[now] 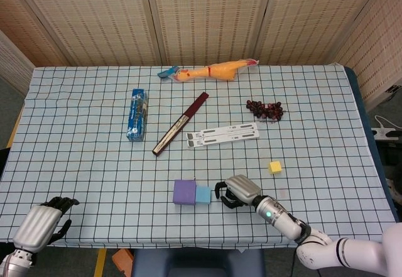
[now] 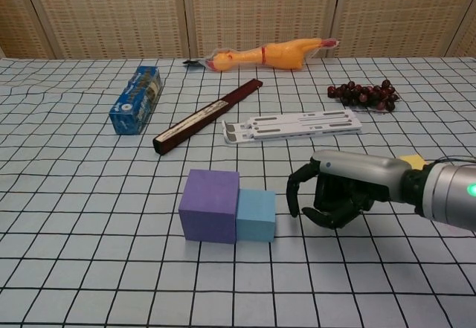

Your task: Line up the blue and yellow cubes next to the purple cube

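Blue cube (image 1: 203, 194) seated flush against purple cube (image 1: 184, 191) near counter (image 1: 88, 164) front edge; right hand (image 1: 237, 192) curled, empty, just beside it; yellow cube (image 1: 274, 167) well apart; left hand (image 1: 44, 222) spread, empty, at front-left corner

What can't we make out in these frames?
- Yellow cube: chest view, mostly hidden behind the right arm; the head view shows it whole.
- Left hand: head view only, low in the corner; arm cut off by the edge. Absent from the chest view.
- Right hand: palm side faces the table in both views, so finger contact is unclear.
- Blue box: print too small to read in either view.
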`<state>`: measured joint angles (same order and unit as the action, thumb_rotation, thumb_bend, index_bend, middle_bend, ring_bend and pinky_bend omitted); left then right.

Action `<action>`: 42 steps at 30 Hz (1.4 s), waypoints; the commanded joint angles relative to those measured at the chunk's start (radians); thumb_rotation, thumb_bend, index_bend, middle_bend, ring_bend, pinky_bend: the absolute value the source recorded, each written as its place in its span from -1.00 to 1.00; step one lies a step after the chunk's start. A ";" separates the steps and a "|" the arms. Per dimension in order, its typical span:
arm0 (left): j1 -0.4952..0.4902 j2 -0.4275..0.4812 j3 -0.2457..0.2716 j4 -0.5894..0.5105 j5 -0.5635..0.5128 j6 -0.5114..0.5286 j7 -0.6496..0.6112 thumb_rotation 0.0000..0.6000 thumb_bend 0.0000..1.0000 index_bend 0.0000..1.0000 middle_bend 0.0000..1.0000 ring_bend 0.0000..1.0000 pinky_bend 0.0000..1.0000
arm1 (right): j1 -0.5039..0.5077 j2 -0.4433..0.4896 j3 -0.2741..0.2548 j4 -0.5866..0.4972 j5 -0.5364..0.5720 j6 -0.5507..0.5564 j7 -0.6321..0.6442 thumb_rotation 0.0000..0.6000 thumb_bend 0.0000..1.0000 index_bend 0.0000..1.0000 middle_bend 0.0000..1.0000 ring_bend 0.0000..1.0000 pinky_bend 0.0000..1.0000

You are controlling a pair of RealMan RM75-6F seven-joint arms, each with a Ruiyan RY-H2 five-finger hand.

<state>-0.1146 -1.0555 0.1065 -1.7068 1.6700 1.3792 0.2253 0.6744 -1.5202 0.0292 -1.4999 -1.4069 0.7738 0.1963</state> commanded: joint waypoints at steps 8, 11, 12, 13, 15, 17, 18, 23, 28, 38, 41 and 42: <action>-0.001 -0.003 -0.001 -0.004 -0.008 -0.008 0.014 1.00 -0.13 -0.34 -0.28 -0.37 0.18 | -0.076 0.083 0.032 -0.038 0.156 0.167 -0.404 1.00 -0.92 -0.50 0.98 0.80 1.00; -0.001 -0.001 0.000 -0.007 -0.008 -0.008 0.015 1.00 -0.13 -0.34 -0.28 -0.37 0.18 | -0.081 0.093 0.042 -0.031 0.194 0.172 -0.431 1.00 -0.94 -0.56 0.98 0.80 1.00; -0.001 -0.001 -0.001 -0.006 -0.009 -0.008 0.016 1.00 -0.13 -0.34 -0.28 -0.37 0.18 | -0.083 0.094 0.046 -0.026 0.202 0.175 -0.433 1.00 -0.94 -0.57 0.98 0.80 1.00; 0.000 -0.001 -0.001 -0.006 -0.010 -0.008 0.016 1.00 -0.13 -0.34 -0.28 -0.37 0.18 | -0.084 0.094 0.051 -0.018 0.209 0.178 -0.431 1.00 -0.94 -0.57 0.98 0.80 1.00; -0.001 -0.002 -0.001 -0.006 -0.012 -0.010 0.016 1.00 -0.13 -0.34 -0.28 -0.37 0.18 | -0.086 0.092 0.056 0.000 0.217 0.181 -0.430 1.00 -0.94 -0.56 0.98 0.80 1.00; -0.002 -0.001 -0.001 -0.007 -0.013 -0.012 0.016 1.00 -0.13 -0.34 -0.28 -0.37 0.18 | -0.088 0.087 0.061 0.021 0.228 0.182 -0.428 1.00 -0.95 -0.52 0.98 0.80 1.00; -0.002 -0.001 -0.001 -0.007 -0.012 -0.012 0.016 1.00 -0.13 -0.34 -0.28 -0.37 0.18 | -0.088 0.085 0.063 0.030 0.234 0.179 -0.428 1.00 -0.95 -0.49 0.98 0.80 1.00; -0.002 -0.001 0.000 -0.007 -0.011 -0.012 0.017 1.00 -0.13 -0.34 -0.28 -0.37 0.18 | -0.086 0.085 0.075 0.068 0.267 0.149 -0.404 1.00 -0.95 -0.38 0.98 0.80 1.00; -0.004 -0.002 0.000 -0.007 -0.014 -0.016 0.017 1.00 -0.13 -0.34 -0.28 -0.37 0.18 | -0.081 0.095 0.080 0.090 0.294 0.105 -0.374 1.00 -0.95 -0.36 0.98 0.80 1.00; -0.005 -0.004 0.000 -0.008 -0.014 -0.019 0.021 1.00 -0.13 -0.34 -0.28 -0.37 0.18 | -0.086 0.101 0.078 0.123 0.323 0.086 -0.372 1.00 -0.95 -0.26 0.98 0.80 1.00; -0.005 -0.004 0.001 -0.008 -0.014 -0.019 0.022 1.00 -0.13 -0.34 -0.28 -0.37 0.18 | -0.088 0.099 0.077 0.132 0.327 0.078 -0.366 1.00 -0.95 -0.22 0.98 0.80 1.00; -0.004 -0.004 0.001 -0.009 -0.014 -0.019 0.022 1.00 -0.13 -0.34 -0.28 -0.37 0.18 | -0.088 0.098 0.076 0.136 0.328 0.076 -0.364 1.00 -0.95 -0.21 0.98 0.80 1.00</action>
<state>-0.1192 -1.0592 0.1074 -1.7154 1.6563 1.3606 0.2474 0.5871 -1.4213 0.1062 -1.3652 -1.0795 0.8513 -0.1690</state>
